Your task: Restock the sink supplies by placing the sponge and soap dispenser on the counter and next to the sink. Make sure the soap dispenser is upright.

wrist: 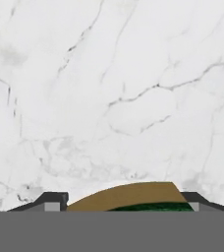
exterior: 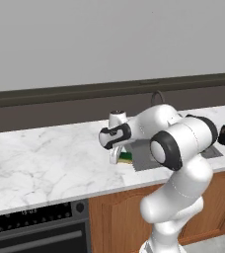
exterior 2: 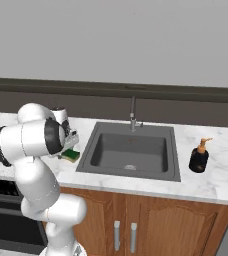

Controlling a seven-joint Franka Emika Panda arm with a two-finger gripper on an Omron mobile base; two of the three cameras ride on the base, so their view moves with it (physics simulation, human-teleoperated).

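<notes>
Sponge (wrist: 133, 197) clamped between my fingers (wrist: 52, 201), my gripper (exterior: 115, 157) low over the counter (exterior: 40, 163) by the sink's (exterior 2: 131, 150) left rim, soap dispenser (exterior 2: 199, 156) upright beyond the sink's right edge.

— How is the light?

— Even and soft, bright without any harsh source. The counter (exterior: 45, 163) reads pale and clean, with no glare on its veins. The white arm carries a gentle gradient, lighter on top and greyer underneath.

— Shadows?

— Faint. The sink (exterior 2: 128, 150) basin is darker inside, and the soap dispenser (exterior 2: 199, 156) throws almost none.

— Sharpness?

— Both base views are slightly soft and pixelated along edges. The hand view blurs the marble a little; no bending shows at the borders.
</notes>
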